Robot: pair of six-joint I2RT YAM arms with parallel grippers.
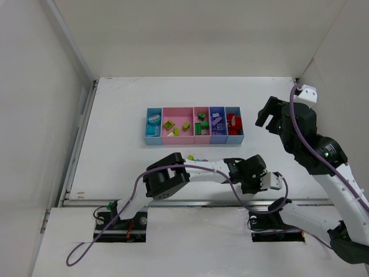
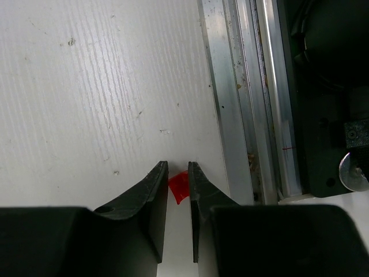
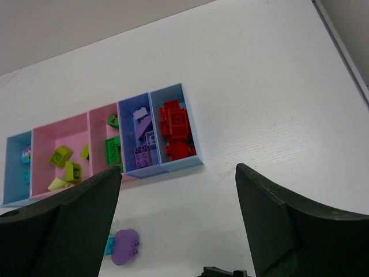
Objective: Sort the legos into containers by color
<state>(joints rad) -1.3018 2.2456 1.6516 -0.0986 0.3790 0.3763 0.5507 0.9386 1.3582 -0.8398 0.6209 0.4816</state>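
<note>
Left hand (image 2: 177, 168): found clenched on a small red lego (image 2: 179, 188), pinched between both fingertips at the bottom centre of the left wrist view. Could not tell whether resting on the white tabletop (image 2: 86, 86) or lifted just clear of it. Logged a metal rail (image 2: 242, 115) just right of the grip, which put the pick near the bottom edge of the tabletop in the overhead view.

Right hand (image 3: 179, 170): recorded as released, jaws wide, nothing between them, raised at the right of the overhead view.

Located the containers (image 1: 194, 142) at the centre of the overhead view, five joined bins in a row. Saw red pieces already in the rightmost light-blue bin (image 3: 176, 165), then, going left, purple, green in the narrow pink, lime in the wide pink, and cyan at the far left. Noted a purple rounded lego (image 3: 124, 254) and a cyan one (image 3: 108, 246) loose at the lower left of the right wrist view, below the row.

Judged the step in hand: grasp made on the red piece, carry not yet begun. Judged the next move: open the jaws and release the piece near the bottom edge of the tabletop.
</note>
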